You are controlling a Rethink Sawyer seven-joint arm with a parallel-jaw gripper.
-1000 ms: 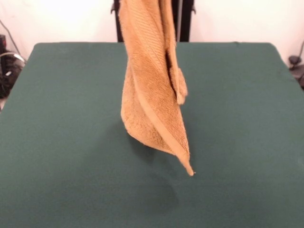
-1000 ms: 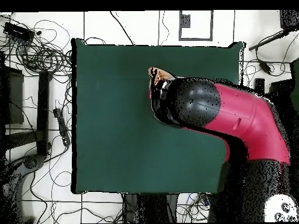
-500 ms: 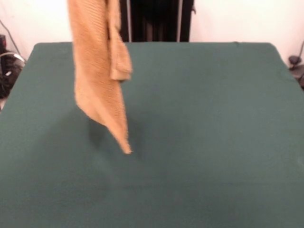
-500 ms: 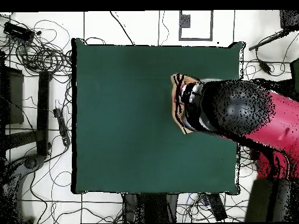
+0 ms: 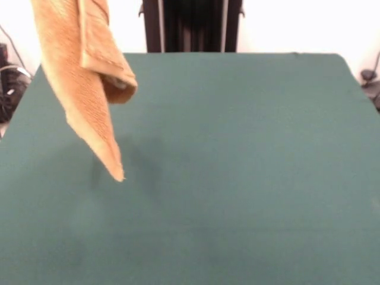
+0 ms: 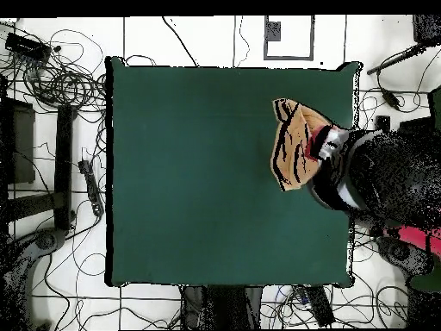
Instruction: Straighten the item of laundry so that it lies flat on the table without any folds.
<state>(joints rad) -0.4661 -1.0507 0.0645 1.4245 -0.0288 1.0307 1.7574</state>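
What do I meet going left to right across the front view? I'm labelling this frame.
Hanging towel at the left, held up clear of the table → bare green table across the middle and right.

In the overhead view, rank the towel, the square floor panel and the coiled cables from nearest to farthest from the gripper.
1. Towel, hanging at the gripper, by the table's right edge.
2. Square floor panel, beyond the table's top edge.
3. Coiled cables, far top left.

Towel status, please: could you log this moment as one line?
towel: hanging bunched, off table | position: near table side edge | arm: above it | flat: no
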